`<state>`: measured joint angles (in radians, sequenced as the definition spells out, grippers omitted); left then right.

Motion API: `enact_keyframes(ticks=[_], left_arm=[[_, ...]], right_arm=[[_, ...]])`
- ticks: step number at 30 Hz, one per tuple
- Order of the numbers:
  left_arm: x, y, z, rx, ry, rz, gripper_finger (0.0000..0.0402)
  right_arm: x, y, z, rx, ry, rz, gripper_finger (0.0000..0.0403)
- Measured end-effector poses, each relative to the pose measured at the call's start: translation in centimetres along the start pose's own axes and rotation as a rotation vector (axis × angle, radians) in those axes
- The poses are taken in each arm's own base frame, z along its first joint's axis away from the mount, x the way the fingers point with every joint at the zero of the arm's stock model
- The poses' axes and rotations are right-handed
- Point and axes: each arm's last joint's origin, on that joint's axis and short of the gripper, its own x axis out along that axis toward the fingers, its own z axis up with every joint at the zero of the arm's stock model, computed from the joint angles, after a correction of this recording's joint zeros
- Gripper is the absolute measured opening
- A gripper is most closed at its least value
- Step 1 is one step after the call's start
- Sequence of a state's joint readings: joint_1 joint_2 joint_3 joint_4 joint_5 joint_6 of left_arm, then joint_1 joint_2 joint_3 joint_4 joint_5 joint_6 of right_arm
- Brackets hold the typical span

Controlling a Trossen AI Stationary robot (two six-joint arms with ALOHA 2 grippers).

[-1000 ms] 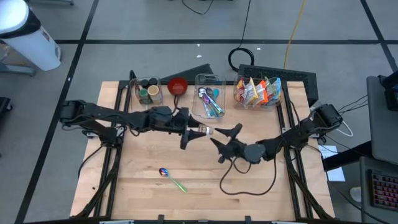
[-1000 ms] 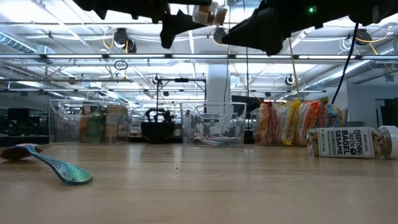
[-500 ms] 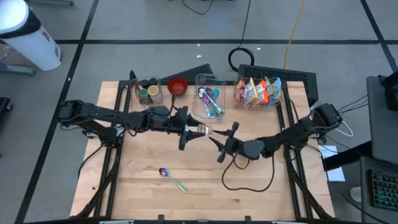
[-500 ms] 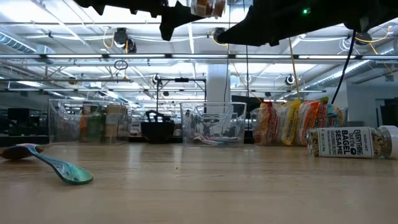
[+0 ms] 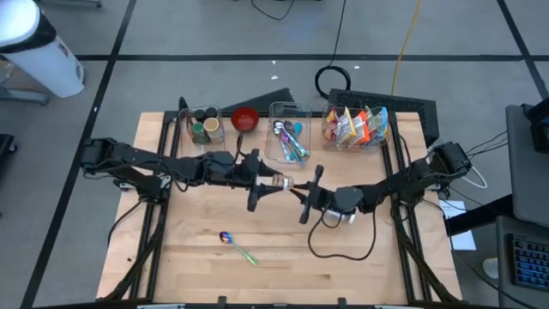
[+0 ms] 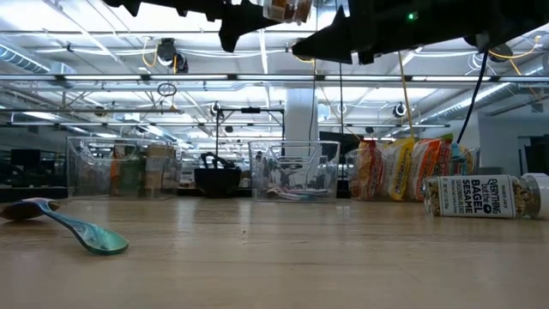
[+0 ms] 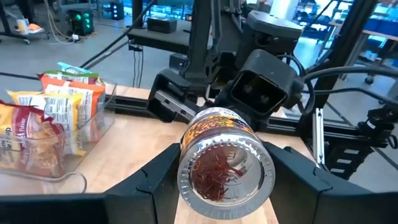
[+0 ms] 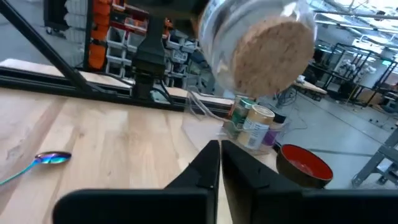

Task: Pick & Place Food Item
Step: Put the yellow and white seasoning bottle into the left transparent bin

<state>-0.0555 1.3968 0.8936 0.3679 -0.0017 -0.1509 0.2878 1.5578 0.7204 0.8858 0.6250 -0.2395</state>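
Observation:
A small glass jar [image 5: 280, 181] with a cork lid [image 8: 272, 55] and red threads inside [image 7: 217, 169] is held high above the middle of the table by my left gripper [image 5: 272, 181], which is shut on it. The jar lies level, its cork end toward the right arm. My right gripper [image 5: 294, 192] is shut and empty. It hangs just beside and a little below the cork end, tips [image 8: 220, 149] pointing at the left arm. In the low view the jar [image 6: 287, 9] and the right gripper [image 6: 302, 51] stay apart. My left gripper pinches the jar's round side [image 7: 186, 149] between its two fingers [image 7: 149, 180], one on each side. The fingers come level from the table's left and lie along the jar. The jar is lifted clear of the table, lying level with its cork end pointing away from the gripper.
A shiny spoon [image 5: 238, 247] lies on the near part of the table. A seasoning bottle [image 6: 485, 196] lies on its side. Along the far edge stand a bin of jars [image 5: 204, 125], a red bowl [image 5: 245, 118], a utensil bin [image 5: 289, 137] and a bin of snack bags [image 5: 354, 127].
My right gripper has gone toward the table's left edge, closing in on the jar's cork end. My left gripper has risen slightly with the jar, which stays level.

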Motion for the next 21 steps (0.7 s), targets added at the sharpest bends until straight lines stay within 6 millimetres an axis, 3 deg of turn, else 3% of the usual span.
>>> enact_keyframes(ticks=[12,21], left_arm=[[1.9,0.3,-2.1,-0.008,0.058,0.012,0.0197],[2.0,0.4,-2.5,0.022,0.083,0.028,0.0197]], right_arm=[[-0.2,0.1,0.4,-0.027,-0.04,-0.015,0.0001],[-0.8,0.6,0.6,-0.087,-0.032,-0.075,0.0001]])
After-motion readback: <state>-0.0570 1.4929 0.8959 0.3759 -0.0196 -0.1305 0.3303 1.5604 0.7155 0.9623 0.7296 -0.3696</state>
